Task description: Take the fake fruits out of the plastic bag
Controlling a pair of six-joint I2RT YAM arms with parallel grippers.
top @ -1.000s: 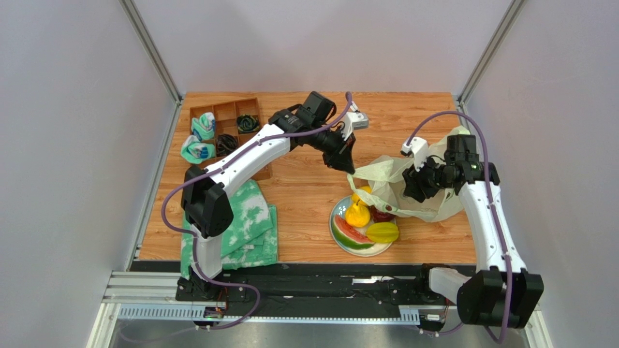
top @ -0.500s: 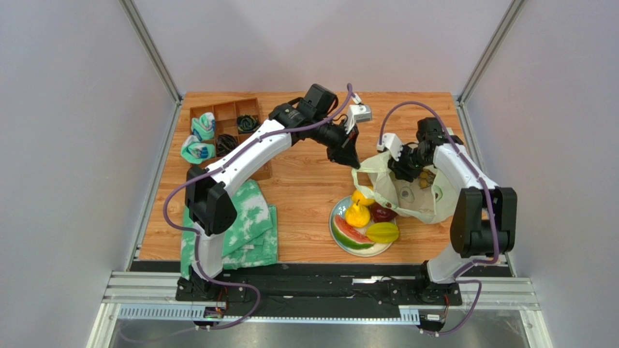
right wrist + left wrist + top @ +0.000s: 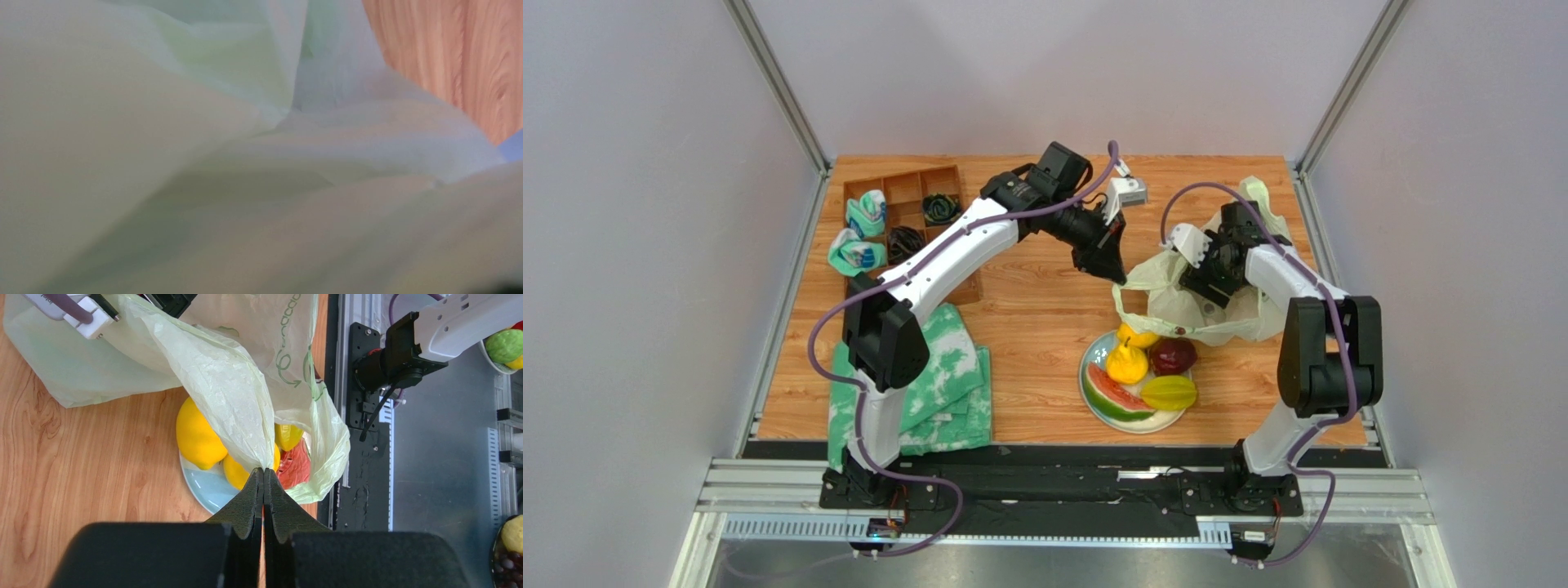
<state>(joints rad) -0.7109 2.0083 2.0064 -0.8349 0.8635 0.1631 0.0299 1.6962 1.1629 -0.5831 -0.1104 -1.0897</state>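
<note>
One view, the right wrist's, shows mostly pale film, so we cannot tell how the right gripper (image 3: 1201,265) stands at the plastic bag (image 3: 1155,294). A mottled cloth (image 3: 946,368) lies left. The plate (image 3: 1084,382) holds the fake fruits (image 3: 1169,392), partly under the bag. The left gripper (image 3: 264,473) is clenched on a fold of the bag above the plate.

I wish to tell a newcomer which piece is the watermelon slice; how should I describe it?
On the wooden table, find the round plate right of the green-and-white cloth. The watermelon slice lies at the plate's near-left rim. It alone is a red wedge with a green rind; its neighbours are yellow or dark red.
</note>
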